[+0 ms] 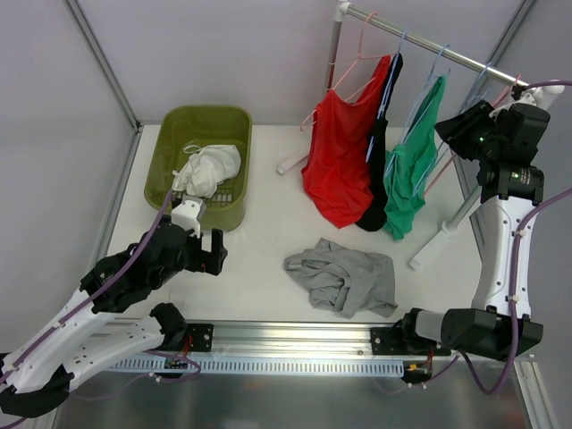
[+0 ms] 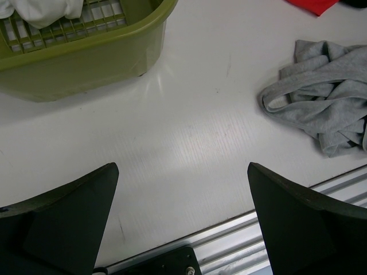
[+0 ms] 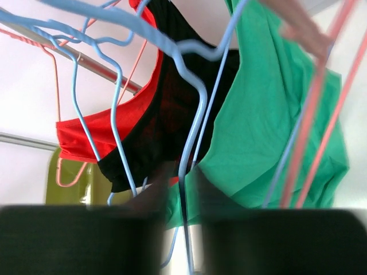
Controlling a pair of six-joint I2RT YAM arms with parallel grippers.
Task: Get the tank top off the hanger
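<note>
A green tank top (image 1: 407, 179) hangs on a light blue hanger (image 1: 435, 67) from the rack rail (image 1: 420, 40), beside a black top (image 1: 380, 161) and a red one (image 1: 338, 170). My right gripper (image 1: 454, 130) is raised at the green top's right edge. In the right wrist view its fingers (image 3: 183, 172) stand almost together, with green tank top (image 3: 269, 114) fabric beyond them and a blue hanger wire (image 3: 198, 103) crossing in front of them. My left gripper (image 1: 214, 250) hovers low near the basket, open and holding nothing (image 2: 182, 166).
A grey garment (image 1: 344, 277) lies crumpled on the table in front of the rack. The olive basket (image 1: 179, 134) at the back left holds a white garment (image 1: 210, 168). Pink hangers (image 1: 357, 54) also hang on the rail. The rack's white feet (image 1: 438, 237) rest on the table.
</note>
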